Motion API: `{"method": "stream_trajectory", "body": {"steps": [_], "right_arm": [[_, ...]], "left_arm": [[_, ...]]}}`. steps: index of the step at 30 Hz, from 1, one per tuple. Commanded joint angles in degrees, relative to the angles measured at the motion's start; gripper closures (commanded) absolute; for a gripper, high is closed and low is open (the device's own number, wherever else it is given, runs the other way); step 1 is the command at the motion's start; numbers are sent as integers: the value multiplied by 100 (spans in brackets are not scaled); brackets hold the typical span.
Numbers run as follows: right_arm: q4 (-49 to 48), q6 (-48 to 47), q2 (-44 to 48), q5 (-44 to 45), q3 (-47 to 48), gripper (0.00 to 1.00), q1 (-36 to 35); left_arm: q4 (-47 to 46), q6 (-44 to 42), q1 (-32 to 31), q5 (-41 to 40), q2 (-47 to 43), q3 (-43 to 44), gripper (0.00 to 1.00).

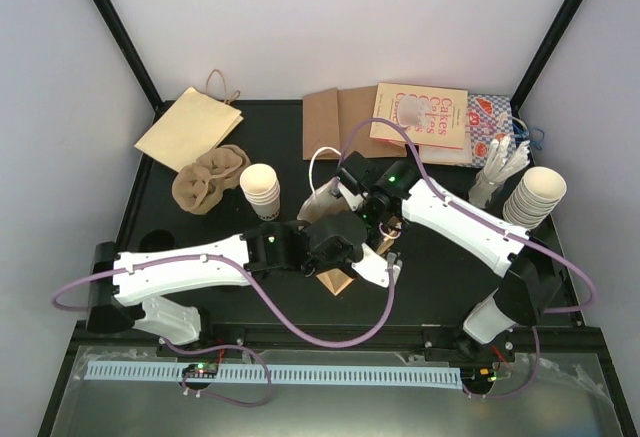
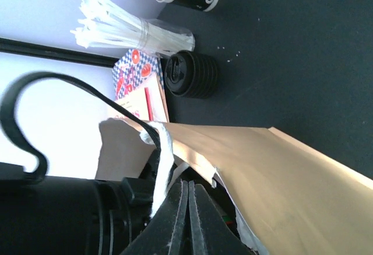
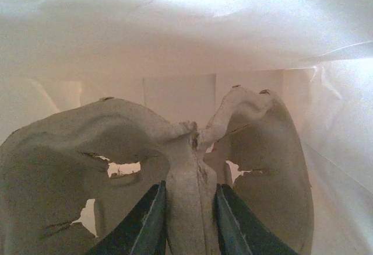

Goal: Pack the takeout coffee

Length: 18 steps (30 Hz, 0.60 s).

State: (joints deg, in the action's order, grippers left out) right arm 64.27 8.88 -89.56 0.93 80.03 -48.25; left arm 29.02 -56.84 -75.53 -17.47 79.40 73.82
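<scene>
The takeout coffee is out of view. A tan paper bag (image 1: 336, 282) (image 2: 280, 173) sits at the table's middle between both arms. My right gripper (image 3: 187, 188) is inside the bag, shut on the middle ridge of a brown pulp cup tray (image 3: 99, 144), with the bag's pale inner wall (image 3: 175, 33) all around. My left gripper (image 2: 187, 208) (image 1: 340, 257) is at the bag's mouth with its jaws pressed together. I see nothing between them. The bag's white handle (image 2: 163, 161) runs just left of its fingertips.
Flat tan bags (image 1: 190, 127) and more pulp trays (image 1: 208, 179) lie at the back left. Stacks of lidless white cups (image 1: 262, 189) (image 1: 535, 197) stand at either side. Black lids (image 2: 192, 75), straws (image 2: 116, 27), brown sleeves (image 1: 335, 122) and a cake book (image 1: 420, 117) line the back.
</scene>
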Motion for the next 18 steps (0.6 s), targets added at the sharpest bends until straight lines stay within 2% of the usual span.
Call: {"method": "stream_trajectory", "body": {"steps": [1, 14, 15, 18], "right_arm": [[-26, -23, -88, 58, 12, 76, -35], [-261, 46, -136, 68, -198, 76, -31], [-262, 51, -138, 69, -191, 76, -29], [-223, 43, -122, 69, -155, 76, -34]], "left_arm": [[-244, 114, -148, -108, -294, 273, 98], [-428, 878, -241, 912, -566, 331, 98], [-385, 872, -236, 895, -566, 323, 96], [-457, 818, -234, 579, -566, 197, 74]]}}
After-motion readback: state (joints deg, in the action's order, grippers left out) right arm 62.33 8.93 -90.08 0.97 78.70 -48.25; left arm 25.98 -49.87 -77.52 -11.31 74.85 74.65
